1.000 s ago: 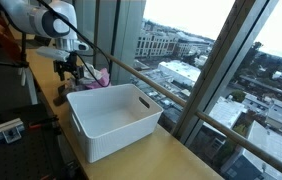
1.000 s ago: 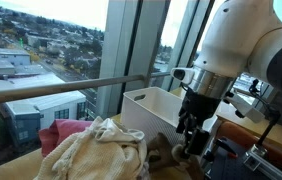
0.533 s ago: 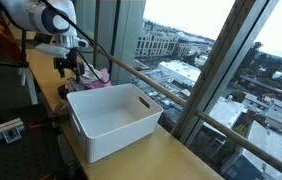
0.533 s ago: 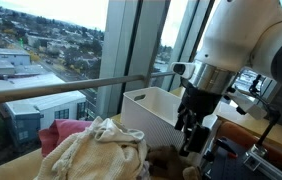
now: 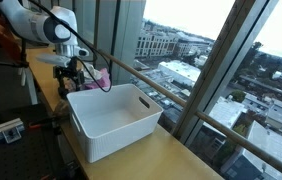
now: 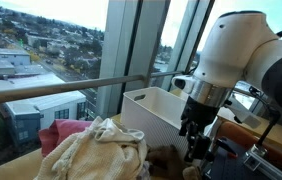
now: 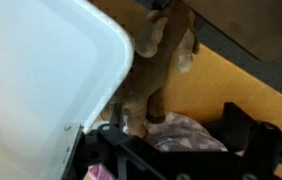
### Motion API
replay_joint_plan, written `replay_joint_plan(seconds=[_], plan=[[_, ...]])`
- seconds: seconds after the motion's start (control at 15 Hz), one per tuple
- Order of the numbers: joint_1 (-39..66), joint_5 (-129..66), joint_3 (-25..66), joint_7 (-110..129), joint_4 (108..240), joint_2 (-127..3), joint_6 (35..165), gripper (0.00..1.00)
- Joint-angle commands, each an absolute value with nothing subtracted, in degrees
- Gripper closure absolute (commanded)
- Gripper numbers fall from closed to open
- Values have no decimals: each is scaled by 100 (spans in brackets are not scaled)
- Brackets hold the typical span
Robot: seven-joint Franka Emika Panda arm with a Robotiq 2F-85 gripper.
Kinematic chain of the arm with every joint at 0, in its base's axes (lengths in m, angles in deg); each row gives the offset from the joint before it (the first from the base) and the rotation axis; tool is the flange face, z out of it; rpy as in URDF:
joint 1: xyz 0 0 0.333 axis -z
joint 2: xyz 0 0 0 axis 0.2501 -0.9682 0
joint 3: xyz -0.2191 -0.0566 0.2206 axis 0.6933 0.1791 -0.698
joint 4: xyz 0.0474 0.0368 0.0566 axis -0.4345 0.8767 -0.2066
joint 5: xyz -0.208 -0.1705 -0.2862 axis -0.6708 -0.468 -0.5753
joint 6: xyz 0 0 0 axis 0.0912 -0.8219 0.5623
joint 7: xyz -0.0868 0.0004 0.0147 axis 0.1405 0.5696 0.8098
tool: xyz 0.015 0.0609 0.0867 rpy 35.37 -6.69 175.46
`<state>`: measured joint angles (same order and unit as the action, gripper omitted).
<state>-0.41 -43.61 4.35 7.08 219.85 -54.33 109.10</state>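
A cream towel pile (image 6: pixel 96 150) lies nearest. Just behind it, the end effector (image 6: pixel 193 150) hangs empty with its jaws wide above a brown plush toy (image 7: pixel 149 85). The toy lies ungrasped on the desk (image 7: pixel 226 95), beside the white bin (image 6: pixel 151 108) and not in it.

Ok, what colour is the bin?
White; the bin shows best in an exterior view.

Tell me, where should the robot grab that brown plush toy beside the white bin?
Grip the brown plush toy around its slim middle, likely coming down from above. It lies flat on the wooden tabletop, close beside the white bin, which blocks that side. The open gripper hovers near it.
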Motion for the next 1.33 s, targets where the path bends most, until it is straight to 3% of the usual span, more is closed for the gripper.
replay_joint_plan(seconds=[0.0, 0.47, 1.27], plan=[[-20, -4679, 597, 835, 22077, -5866, 11284, 0], [-152, -4967, 642, 1016, 22252, -6031, 11500, 0], [-496, -5032, 83, 245, 22646, -5204, 11058, 0]])
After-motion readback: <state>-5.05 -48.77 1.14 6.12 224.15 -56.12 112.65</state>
